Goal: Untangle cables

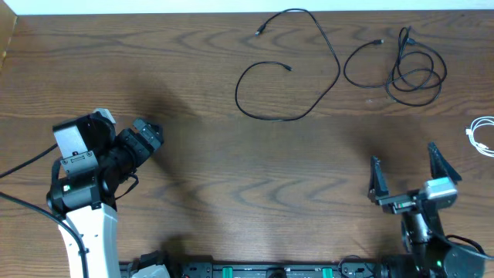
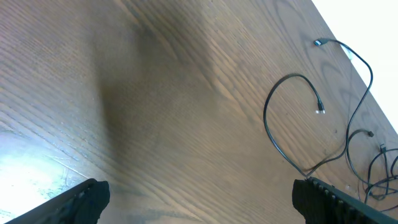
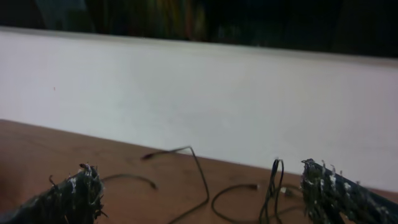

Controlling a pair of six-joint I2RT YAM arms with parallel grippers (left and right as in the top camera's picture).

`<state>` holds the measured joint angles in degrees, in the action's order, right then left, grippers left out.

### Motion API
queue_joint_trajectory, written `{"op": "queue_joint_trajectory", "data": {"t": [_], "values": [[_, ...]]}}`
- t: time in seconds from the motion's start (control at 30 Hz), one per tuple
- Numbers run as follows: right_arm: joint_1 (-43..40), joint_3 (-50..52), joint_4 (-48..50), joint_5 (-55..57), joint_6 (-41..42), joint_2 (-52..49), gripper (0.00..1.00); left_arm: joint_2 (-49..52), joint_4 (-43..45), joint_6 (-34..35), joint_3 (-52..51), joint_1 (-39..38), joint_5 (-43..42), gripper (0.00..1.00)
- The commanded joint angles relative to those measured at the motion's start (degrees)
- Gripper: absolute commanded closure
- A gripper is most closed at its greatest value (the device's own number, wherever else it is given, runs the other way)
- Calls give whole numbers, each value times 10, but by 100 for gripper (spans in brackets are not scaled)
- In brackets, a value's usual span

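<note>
left tool (image 2: 206, 202) and right tool (image 1: 404, 157) wide, empty; black cables (image 1: 339, 68) near far edge of table (image 1: 231, 177).

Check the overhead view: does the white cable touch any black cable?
No, the white cable lies alone at far right, clear of the black cables.

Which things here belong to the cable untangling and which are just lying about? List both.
Belongs to the job: long black cable; looped black cable bundle; white cable at the table's right edge.
Not part of it: wooden table; thick black wire running from the left arm.
</note>
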<state>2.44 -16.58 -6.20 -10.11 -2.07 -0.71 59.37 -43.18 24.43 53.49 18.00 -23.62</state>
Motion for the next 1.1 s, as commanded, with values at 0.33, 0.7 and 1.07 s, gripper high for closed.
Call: {"op": "queue_joint_trajectory", "data": {"t": [0.33,0.7,1.07], "values": [[1,104,16,48,43,2,1,1,-1,3,12,3,3,2],[1,149,31,55,78,2,1,1,-1,3,12,3,3,2],[1,163,26,66,78,1,1,1,-1,3,12,3,3,2]]}}
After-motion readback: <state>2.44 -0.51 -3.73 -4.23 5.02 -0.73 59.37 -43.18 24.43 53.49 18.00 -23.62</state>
